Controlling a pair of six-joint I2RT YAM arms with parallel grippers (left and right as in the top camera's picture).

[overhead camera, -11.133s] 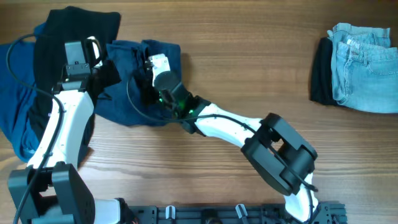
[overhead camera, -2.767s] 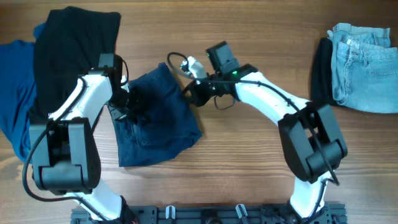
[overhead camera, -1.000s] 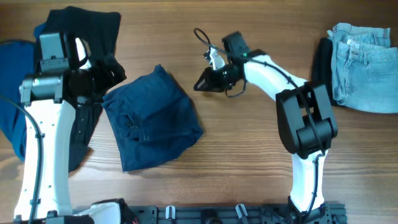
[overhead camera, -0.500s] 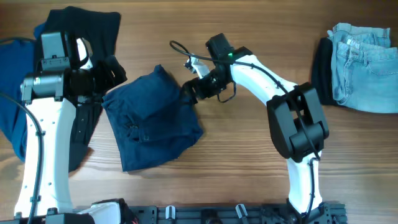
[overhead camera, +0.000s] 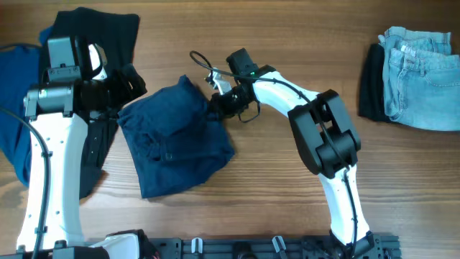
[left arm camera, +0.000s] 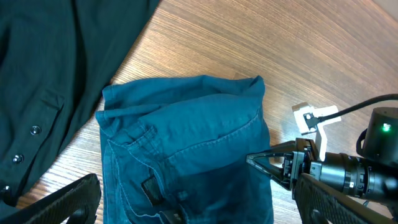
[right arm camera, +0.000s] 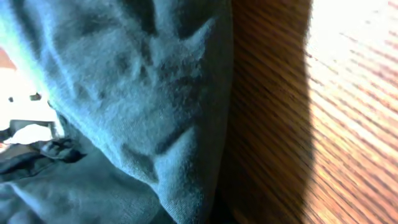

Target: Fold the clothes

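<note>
One wooden table (overhead camera: 287, 201); left gripper (overhead camera: 136, 81) spread, right gripper (left arm camera: 255, 163) pinching navy shorts (overhead camera: 172, 137).

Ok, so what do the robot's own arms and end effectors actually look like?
The left arm and right arm match: glossy white link shells with bulky black joint housings. The left end effector and right end effector are black, with two tapered fingers each. A thin black cable loops near the right wrist, beside a small white tag and a green light.
</note>
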